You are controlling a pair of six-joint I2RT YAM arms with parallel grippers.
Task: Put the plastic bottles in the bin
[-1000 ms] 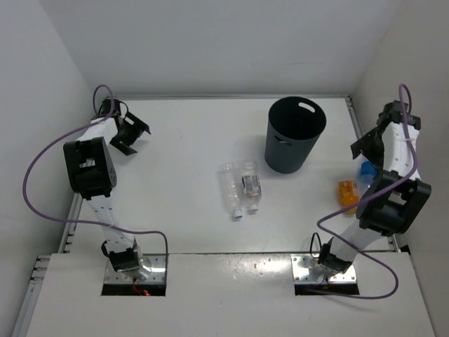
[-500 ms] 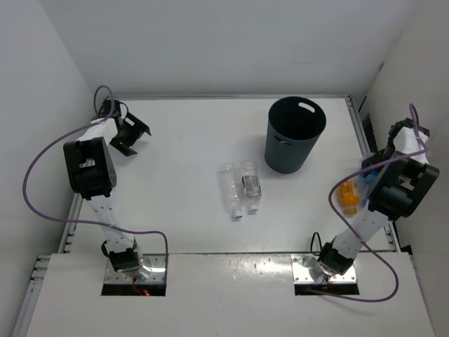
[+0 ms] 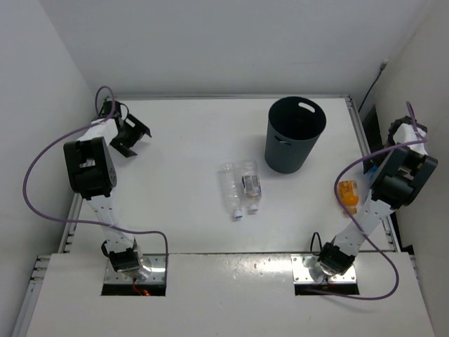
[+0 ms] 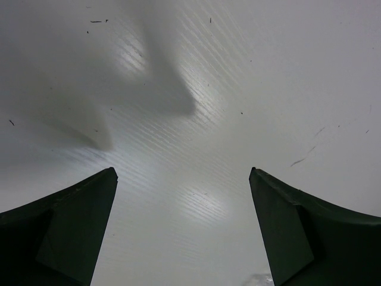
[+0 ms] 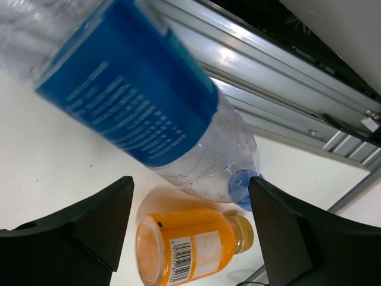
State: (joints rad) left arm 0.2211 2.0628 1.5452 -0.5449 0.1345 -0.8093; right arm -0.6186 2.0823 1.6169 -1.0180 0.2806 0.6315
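The black bin point(image 3: 295, 133) stands upright at the back right. Two clear bottles lie side by side at the table's middle, a plain one point(image 3: 231, 189) and a labelled one point(image 3: 250, 185). In the right wrist view a clear bottle with a blue label and blue cap point(image 5: 149, 101) lies beside an orange bottle point(image 5: 190, 250). My right gripper point(image 5: 190, 180) is open just above them, holding nothing. In the top view my right arm point(image 3: 396, 172) hides that gripper. My left gripper point(image 3: 130, 133) is open and empty at the back left, over bare table point(image 4: 181, 173).
The orange bottle point(image 3: 347, 195) lies near the table's right edge. An aluminium rail point(image 5: 268, 77) runs along that edge just beyond the blue-labelled bottle. White walls close in the table on three sides.
My right arm has swung out to the right edge and folded down over the blue-labelled and orange bottles. The left arm and the middle bottles have not moved.
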